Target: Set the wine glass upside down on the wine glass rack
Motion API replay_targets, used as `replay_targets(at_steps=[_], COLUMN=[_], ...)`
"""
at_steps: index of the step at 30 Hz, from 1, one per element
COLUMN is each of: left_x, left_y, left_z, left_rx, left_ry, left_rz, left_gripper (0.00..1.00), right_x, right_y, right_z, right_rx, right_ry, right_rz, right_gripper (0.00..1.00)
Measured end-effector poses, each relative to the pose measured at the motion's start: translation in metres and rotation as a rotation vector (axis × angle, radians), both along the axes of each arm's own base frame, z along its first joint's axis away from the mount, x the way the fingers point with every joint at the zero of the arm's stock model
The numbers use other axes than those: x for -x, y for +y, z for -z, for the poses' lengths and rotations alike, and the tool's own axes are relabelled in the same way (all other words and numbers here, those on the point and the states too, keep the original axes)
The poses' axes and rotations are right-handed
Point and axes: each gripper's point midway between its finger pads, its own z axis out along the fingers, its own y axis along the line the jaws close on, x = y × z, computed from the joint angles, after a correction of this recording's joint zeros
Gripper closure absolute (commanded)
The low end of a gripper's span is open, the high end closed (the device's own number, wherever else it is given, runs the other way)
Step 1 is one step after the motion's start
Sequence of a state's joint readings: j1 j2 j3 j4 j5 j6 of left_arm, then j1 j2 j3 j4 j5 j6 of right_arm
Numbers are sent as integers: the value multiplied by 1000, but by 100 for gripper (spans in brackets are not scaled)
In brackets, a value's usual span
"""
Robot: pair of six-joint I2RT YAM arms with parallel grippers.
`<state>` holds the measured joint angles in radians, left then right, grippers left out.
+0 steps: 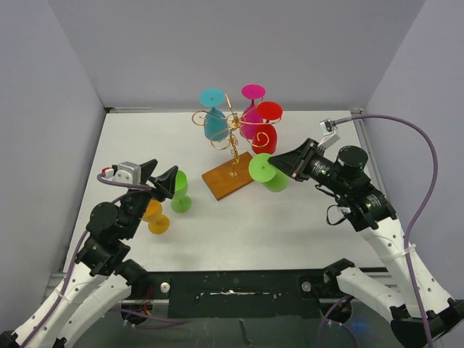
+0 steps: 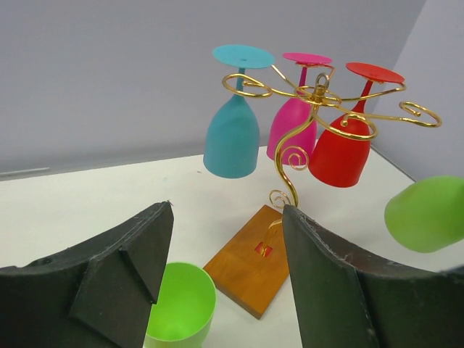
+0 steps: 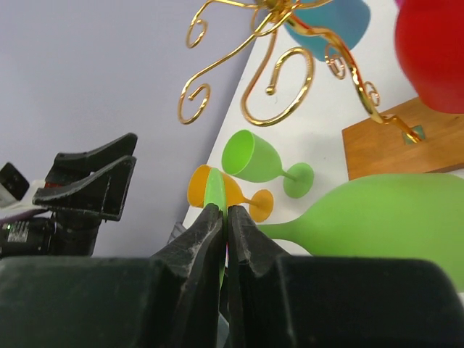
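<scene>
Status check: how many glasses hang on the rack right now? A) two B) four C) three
C: the teal glass, pink glass and red glass hang upside down from the wine glass rack, while the right gripper holds the green glass beside it, not yet hung.

My work cell: a white table boxed in on three sides.

From the overhead camera I see a matte white tabletop closed in by a back wall, a left wall and a right wall. All three are bare, pale lavender-grey panels standing right at the table's edges. A dark mounting strip runs along the near edge. The light is soft and even, and I see only faint shadows on the table surface.
</scene>
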<state>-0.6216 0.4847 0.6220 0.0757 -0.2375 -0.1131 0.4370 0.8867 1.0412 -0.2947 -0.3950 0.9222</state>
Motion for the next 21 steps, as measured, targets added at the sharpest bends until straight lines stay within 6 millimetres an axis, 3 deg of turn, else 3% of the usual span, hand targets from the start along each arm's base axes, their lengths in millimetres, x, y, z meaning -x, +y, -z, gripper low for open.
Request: replay_targets(at_steps=[14,21], left_x=[-1,-8], left_y=[-5,-13], left_z=[8,20], left_rx=[84,82], left_ry=[29,64], left_rz=[19,33], left_gripper=[39,39], right_x=[-45,-60], right_y=[-59,-72], right_z=[-4,-17], right_rx=[-157,-249], right_ry=[108,100], right_rz=[431,504], right_gripper=[100,100])
